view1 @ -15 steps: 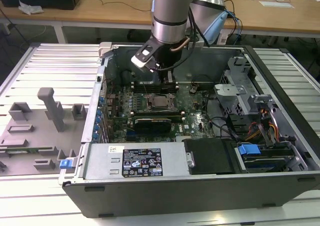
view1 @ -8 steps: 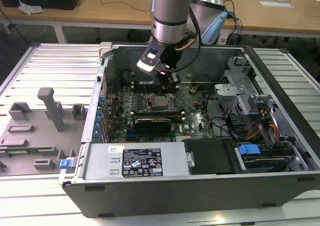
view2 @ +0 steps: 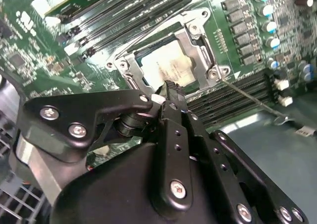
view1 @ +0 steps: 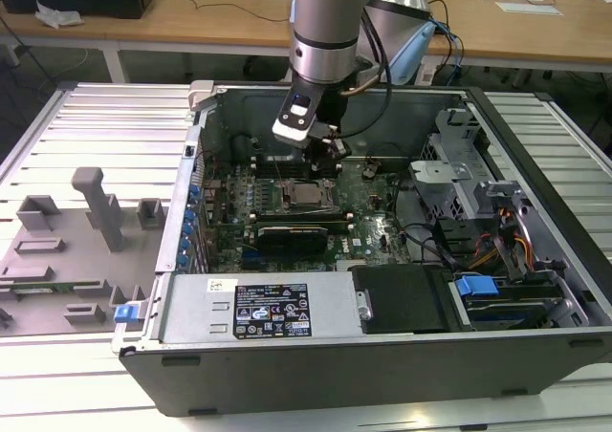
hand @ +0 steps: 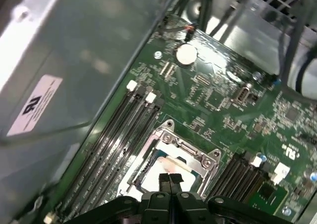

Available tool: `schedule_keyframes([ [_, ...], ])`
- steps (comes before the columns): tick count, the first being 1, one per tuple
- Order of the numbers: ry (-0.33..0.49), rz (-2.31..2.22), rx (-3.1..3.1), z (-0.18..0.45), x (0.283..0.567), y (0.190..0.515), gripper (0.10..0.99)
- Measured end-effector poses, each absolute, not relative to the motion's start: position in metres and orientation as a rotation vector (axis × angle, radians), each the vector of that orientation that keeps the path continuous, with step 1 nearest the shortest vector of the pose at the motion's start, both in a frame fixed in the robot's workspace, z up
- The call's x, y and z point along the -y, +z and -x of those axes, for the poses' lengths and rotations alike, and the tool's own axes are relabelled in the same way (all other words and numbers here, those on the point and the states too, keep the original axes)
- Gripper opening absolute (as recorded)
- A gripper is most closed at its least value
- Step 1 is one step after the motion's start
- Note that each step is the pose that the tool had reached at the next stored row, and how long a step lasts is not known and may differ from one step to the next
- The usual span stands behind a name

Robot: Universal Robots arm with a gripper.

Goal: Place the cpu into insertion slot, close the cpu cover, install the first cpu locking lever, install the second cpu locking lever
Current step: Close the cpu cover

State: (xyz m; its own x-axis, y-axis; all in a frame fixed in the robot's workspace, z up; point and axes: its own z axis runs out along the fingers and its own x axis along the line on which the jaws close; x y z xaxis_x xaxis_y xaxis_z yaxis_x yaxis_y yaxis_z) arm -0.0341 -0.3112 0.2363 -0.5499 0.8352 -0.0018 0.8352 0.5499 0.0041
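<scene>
The cpu [view2: 168,65] lies in the insertion slot [view1: 304,196] at the middle of the green motherboard, its dull silver top showing through a square window. The cpu cover [view2: 199,41] lies flat over it as a silver frame; it shows too in the first wrist view [hand: 187,145], around the cpu [hand: 157,165]. A thin wire locking lever [view2: 252,99] sticks out from the socket's corner across the memory slots. My gripper [hand: 169,180] hangs just above the socket's edge, black fingers pressed together with nothing between them. In the exterior view the gripper [view1: 336,158] is slightly behind the socket.
The open computer case has tall metal walls [view1: 316,107] around the board. Long black memory slots [hand: 130,122] flank the socket, and a long black card [view1: 292,233] lies in front of it. Drive bays [view1: 475,286] and cables fill the exterior view's right.
</scene>
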Motion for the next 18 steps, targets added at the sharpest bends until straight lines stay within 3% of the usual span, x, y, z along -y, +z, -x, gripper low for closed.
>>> schedule_keyframes([
  [18, -0.002, -0.776, -3.038, 0.0341, 0.3112, 0.2357, 0.106],
])
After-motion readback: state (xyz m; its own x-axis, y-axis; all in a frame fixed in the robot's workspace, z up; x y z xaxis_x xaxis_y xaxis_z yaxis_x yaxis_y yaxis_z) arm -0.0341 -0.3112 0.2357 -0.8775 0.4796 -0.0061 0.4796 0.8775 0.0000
